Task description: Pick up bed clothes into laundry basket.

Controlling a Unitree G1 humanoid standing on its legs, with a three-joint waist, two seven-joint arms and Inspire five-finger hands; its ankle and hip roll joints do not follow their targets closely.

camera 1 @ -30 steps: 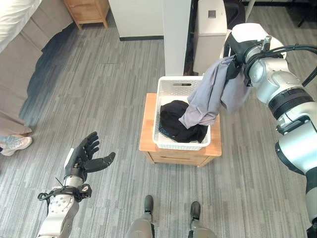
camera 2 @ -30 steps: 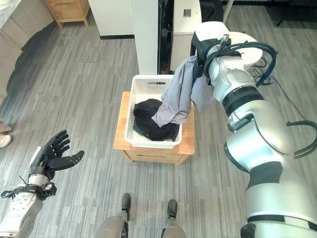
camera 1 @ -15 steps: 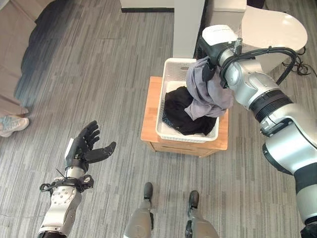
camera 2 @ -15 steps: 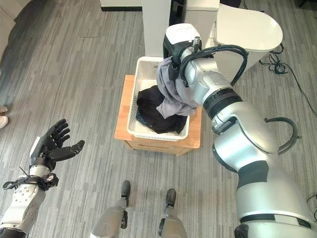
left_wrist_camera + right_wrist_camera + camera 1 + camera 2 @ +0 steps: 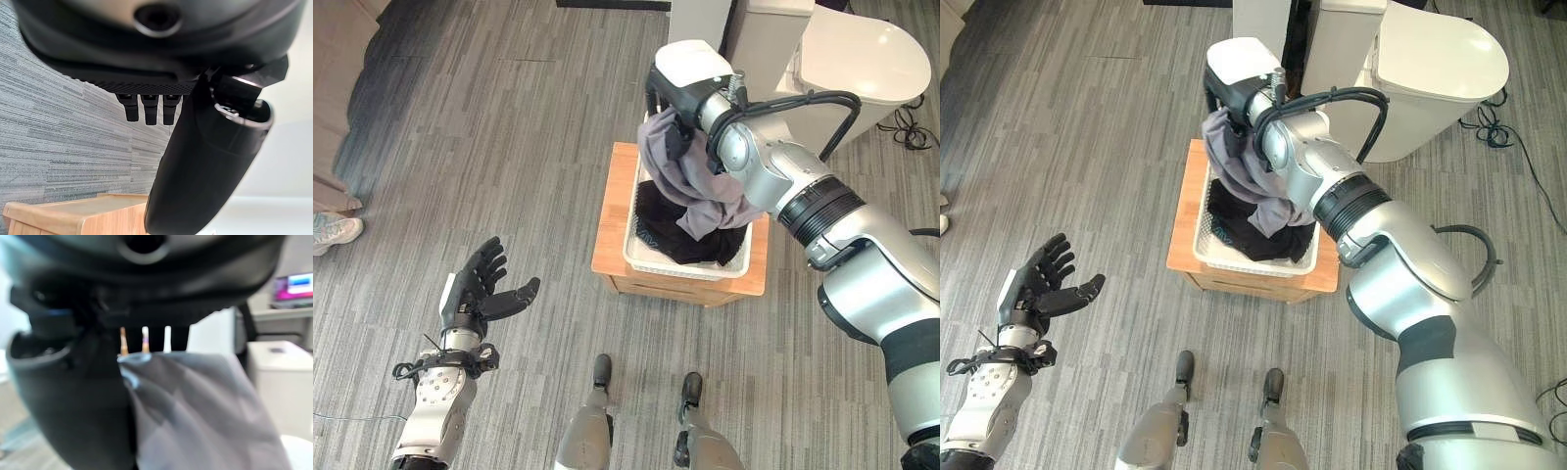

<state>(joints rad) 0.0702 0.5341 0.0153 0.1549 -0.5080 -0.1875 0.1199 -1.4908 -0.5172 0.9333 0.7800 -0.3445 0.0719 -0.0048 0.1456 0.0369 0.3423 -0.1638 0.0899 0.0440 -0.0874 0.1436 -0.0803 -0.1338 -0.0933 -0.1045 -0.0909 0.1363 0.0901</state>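
A white laundry basket [image 5: 636, 257] sits on a small wooden table [image 5: 610, 240] and holds black clothes [image 5: 671, 230]. My right hand [image 5: 676, 133] hangs over the basket's far left corner, shut on a grey garment [image 5: 697, 186]. The garment drapes down from the hand onto the black pile. In the right wrist view the grey garment [image 5: 205, 406] is bunched against the thumb [image 5: 73, 406]. My left hand [image 5: 476, 295] is raised over the floor well to the left of the table, open and holding nothing.
A white rounded top [image 5: 864, 57] and a white cabinet [image 5: 766, 34] stand just behind the basket to the right. A beige bed edge [image 5: 335, 88] lies at the far left, with a person's shoe [image 5: 331, 231] beside it. Grey plank floor [image 5: 509, 147] surrounds the table.
The camera has shifted. My right hand has carried the grey garment from the basket's right side to its far left corner, and the garment now rests bunched on the black clothes. The left hand stays put.
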